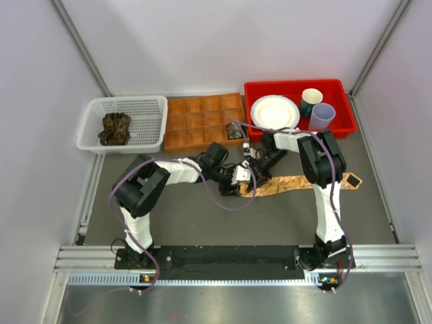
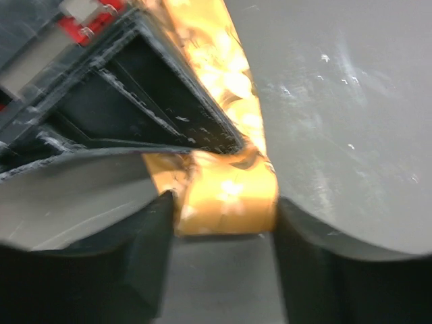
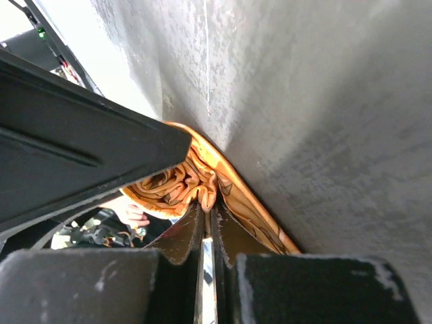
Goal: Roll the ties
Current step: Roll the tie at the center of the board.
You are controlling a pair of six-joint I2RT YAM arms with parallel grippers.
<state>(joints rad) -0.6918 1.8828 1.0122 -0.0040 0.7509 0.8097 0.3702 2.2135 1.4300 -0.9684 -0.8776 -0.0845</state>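
A tan-orange tie (image 1: 304, 182) lies flat across the table's middle, its pointed end towards the right. Its left end is wound into a short roll (image 2: 226, 199). My left gripper (image 2: 225, 206) has its two fingers against the sides of that roll, at their tips. Right beside it, my right gripper (image 3: 210, 209) is shut, pinching a fold of the same tie (image 3: 175, 182) between its fingertips. From above, both grippers, left (image 1: 241, 179) and right (image 1: 258, 167), meet at the rolled end. Dark green-brown ties (image 1: 115, 128) lie bunched in a white basket (image 1: 152, 104).
A brown compartment tray (image 1: 196, 121) stands behind the grippers with one dark roll (image 1: 234, 131) in a near right cell. A red bin (image 1: 341, 125) at the back right holds a white plate (image 1: 275, 111) and two cups (image 1: 316, 108).
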